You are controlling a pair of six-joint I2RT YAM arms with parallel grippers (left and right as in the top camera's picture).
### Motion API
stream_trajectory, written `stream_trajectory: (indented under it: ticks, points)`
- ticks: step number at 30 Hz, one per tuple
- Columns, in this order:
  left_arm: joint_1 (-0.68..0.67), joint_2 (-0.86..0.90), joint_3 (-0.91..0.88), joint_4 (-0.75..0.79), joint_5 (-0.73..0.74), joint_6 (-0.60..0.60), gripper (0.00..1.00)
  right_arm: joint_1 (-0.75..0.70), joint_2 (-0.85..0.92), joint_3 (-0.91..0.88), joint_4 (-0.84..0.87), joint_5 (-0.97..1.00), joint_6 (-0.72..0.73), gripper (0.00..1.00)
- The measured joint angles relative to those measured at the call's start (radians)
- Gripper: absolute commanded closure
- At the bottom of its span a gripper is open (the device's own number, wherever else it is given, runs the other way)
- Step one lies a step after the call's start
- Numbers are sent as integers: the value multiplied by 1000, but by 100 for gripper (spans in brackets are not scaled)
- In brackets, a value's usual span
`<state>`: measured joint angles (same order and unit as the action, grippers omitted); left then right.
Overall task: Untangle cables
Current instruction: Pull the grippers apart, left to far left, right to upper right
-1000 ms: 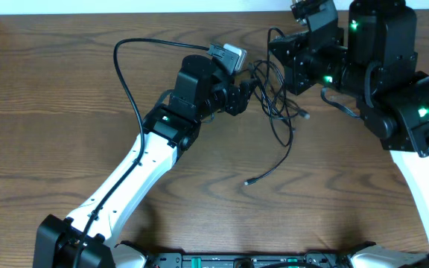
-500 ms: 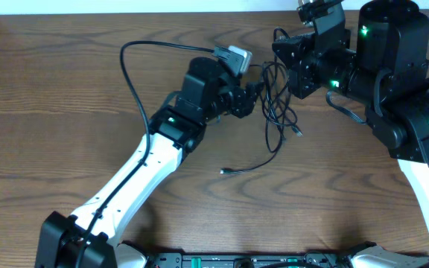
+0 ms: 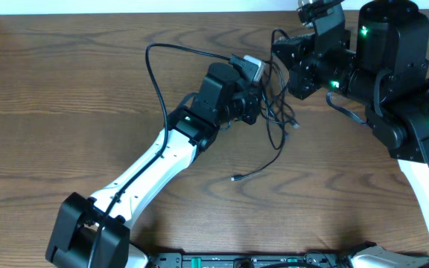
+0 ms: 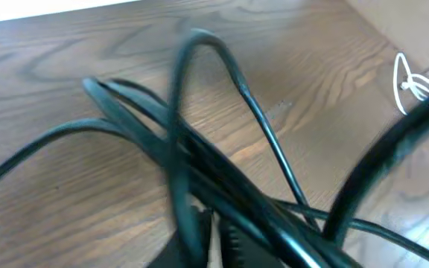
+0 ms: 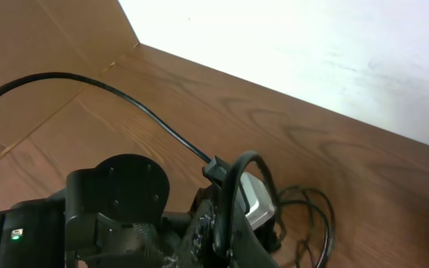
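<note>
In the upper middle of the overhead view, our left claw [image 3: 258, 103] is pinched shut on the cables [image 3: 274, 112], which trail down toward centre. Just right, our right claw [image 3: 280, 58] is closed tight; whether it holds cord we cannot tell.

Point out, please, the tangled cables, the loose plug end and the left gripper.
cables [image 4: 199, 160], left wrist view, on the crossing bundle.
plug end [image 3: 235, 179], overhead view, on its tip.
left gripper [image 3: 259, 104], overhead view, between its fingertips.
</note>
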<state>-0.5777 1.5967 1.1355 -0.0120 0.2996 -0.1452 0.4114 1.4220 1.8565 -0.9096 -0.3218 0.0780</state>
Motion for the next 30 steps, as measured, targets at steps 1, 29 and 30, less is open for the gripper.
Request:
stream_trajectory:
  ticks: [1,29,30]
  points:
    - [1,0,0,-3,-11,0,92,0,0,0,-3,2,0,99]
    - [683,-386,0,-528,-160,-114,93,-421,0,0,-122,599,147,99]
    - [732,-421,0,-542,-150,-113,93,-454,0,0,-126,586,156,99]
